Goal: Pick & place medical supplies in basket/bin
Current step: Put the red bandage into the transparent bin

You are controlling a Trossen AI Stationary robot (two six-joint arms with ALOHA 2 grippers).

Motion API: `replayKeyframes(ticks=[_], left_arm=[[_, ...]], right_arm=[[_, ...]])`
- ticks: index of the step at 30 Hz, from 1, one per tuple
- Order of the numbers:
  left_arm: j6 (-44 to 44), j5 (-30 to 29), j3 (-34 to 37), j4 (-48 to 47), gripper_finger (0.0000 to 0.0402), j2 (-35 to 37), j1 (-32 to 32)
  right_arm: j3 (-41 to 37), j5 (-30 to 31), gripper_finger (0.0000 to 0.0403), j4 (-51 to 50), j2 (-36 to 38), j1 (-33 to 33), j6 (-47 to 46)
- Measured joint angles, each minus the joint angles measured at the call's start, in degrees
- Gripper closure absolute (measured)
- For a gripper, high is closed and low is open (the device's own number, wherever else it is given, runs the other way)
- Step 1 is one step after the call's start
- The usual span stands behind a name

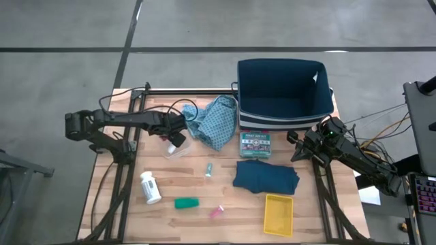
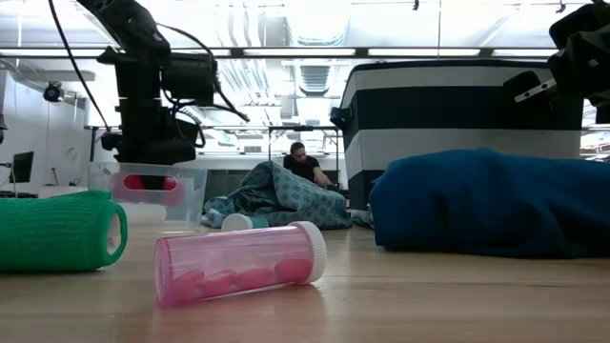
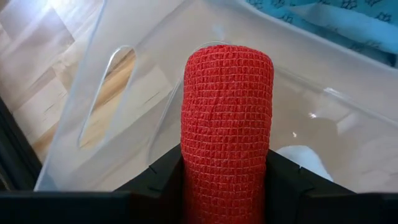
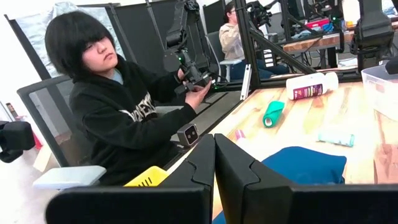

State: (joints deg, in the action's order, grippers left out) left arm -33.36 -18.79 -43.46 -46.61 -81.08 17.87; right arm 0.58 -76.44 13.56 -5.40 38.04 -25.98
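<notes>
One red roll (image 3: 227, 124) is in hand so far: the left gripper (image 1: 178, 138) grips it between both fingers, held low over a small clear plastic tub (image 1: 174, 150) near the table's (image 1: 197, 224) far left corner. Whether the roll touches the tub floor, I cannot tell.

Navy basket (image 1: 285, 95) at the far right edge looks empty inside; nothing placed there yet by my reading.

Left on the table:
- white pill bottle (image 1: 150, 188), lying near the left edge
- green roll (image 1: 186, 203), toward the near edge
- pink vial (image 2: 238, 262) with red pills inside, near edge
- small pale-green tube (image 1: 208, 169), mid-table
- light-blue patterned cloth (image 1: 214, 121), bunched at the far edge beside the basket
- dark teal folded cloth (image 1: 266, 177), right of centre
- flat printed box (image 1: 255, 143), touching the basket's near side
- yellow tray (image 1: 278, 213), near right corner

Right gripper (image 1: 300, 144) waits at the right edge, fingers pressed together, empty.

Writing: box lettering says "FIRST AID KIT"; bottle label is too small to read.
</notes>
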Motion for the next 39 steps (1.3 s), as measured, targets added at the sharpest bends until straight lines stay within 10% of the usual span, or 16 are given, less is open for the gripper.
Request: replayKeyframes(ticks=[39], left_arm=[[-0.2, 2.4, 2.6, 4.8, 0.0202, 0.0, 0.2]], right_arm=[[0.0, 0.0, 0.0394, 0.0, 0.0, 0.0, 0.0]])
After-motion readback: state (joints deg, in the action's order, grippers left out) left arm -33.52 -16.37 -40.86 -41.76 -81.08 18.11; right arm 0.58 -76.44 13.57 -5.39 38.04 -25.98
